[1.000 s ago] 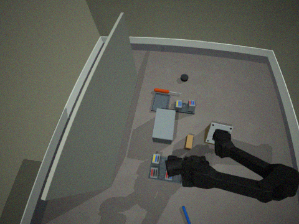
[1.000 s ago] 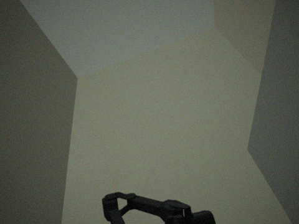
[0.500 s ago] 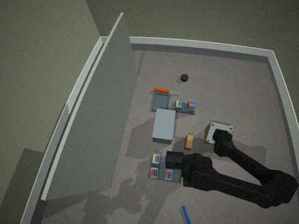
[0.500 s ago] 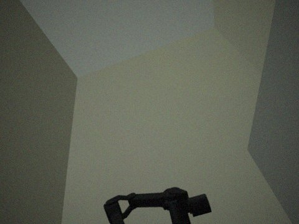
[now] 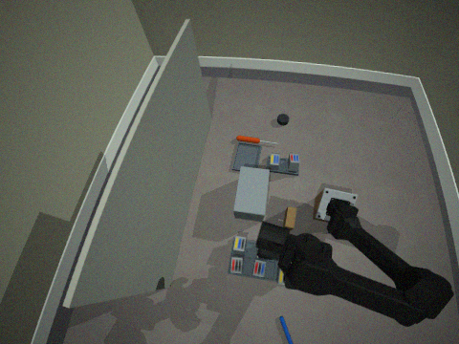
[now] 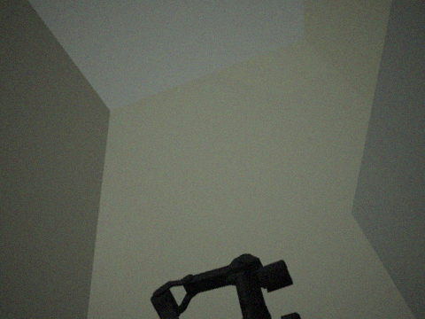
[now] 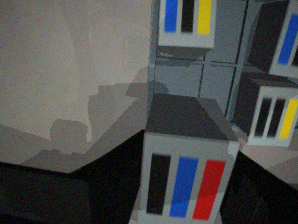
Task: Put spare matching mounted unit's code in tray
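So the end effector (image 7: 182, 187) is clamped partway shut on a spare block (image 7: 186, 170), dark fingers pressing both sides of it. The wrist view shows its label stripes clearly: black, blue, red. It looks lifted above the spares rack (image 7: 210, 77), which sits at about 1 o'clock from it in that view. Other spares are in the rack: a blue-black-yellow one (image 7: 186, 22) at 12 o'clock, a black-black-yellow one (image 7: 267, 115) at 2 o'clock, and one more at the top right edge, only blue visible.

From the top view, the arm (image 5: 363, 272) hangs over the near rack (image 5: 251, 263), hiding the held block. The tray (image 5: 247, 156) is well apart at 12 o'clock, beside an orange screwdriver (image 5: 253, 139). The big grey box (image 5: 252, 192) sits between rack and tray on the tabletop (image 5: 344, 143). The exterior view shows just walls and some arm.
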You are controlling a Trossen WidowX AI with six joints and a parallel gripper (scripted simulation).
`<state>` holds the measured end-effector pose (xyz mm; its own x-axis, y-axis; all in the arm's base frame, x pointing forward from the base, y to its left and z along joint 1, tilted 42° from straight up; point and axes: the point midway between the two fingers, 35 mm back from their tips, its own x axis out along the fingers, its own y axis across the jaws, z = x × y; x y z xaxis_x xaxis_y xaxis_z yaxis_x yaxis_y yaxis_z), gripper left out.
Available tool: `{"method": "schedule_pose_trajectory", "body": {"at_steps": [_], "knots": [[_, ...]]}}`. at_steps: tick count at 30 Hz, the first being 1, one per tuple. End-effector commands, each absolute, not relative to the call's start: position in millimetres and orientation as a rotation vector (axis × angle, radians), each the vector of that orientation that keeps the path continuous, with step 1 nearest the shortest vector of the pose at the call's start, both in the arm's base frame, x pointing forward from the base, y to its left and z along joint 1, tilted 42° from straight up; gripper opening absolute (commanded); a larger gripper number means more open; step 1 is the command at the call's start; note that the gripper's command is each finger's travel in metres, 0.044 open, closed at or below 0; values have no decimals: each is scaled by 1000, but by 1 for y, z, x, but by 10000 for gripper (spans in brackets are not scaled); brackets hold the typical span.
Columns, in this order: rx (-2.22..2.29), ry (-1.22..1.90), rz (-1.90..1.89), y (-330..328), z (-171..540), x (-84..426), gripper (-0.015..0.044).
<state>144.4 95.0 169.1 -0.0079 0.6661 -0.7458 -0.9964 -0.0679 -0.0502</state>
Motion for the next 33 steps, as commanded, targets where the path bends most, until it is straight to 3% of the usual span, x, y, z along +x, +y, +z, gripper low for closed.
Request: {"method": "schedule_pose_trajectory", "body": {"at_steps": [1,9,33], "knots": [[-721,595,1507,88,179,145,0],[-722,598,1503,81,183,152,0],[-742,636,1462,22,164,245,0]]}}
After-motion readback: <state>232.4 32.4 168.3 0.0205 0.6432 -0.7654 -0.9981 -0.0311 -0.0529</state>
